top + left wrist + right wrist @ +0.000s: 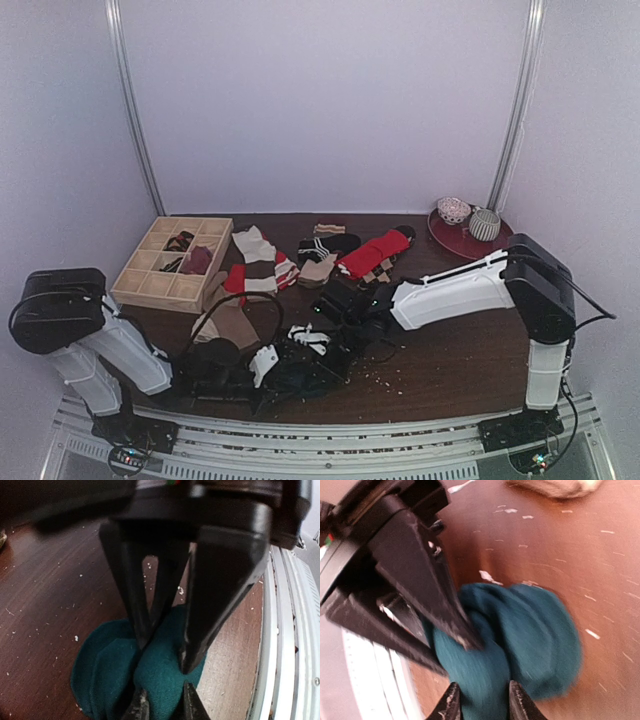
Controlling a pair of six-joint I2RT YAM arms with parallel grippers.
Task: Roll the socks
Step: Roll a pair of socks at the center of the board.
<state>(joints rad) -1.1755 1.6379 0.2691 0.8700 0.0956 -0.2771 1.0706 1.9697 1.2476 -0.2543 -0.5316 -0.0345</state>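
Left hand (165, 706) and right hand (482, 704) both pinch the bundled teal socks (540, 640).

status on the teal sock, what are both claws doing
Both shut: left claw and right claw on teal sock bundle, from opposite sides. Bundle on table near front edge. Other socks farther back, apart.

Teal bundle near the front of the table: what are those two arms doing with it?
Both arms are working on the teal socks, bunched into a lump on the table near its front edge. The left gripper pinches the fabric from one side, and the right gripper grips it from the other. The other socks lie loose farther back, beside a wooden divider box.
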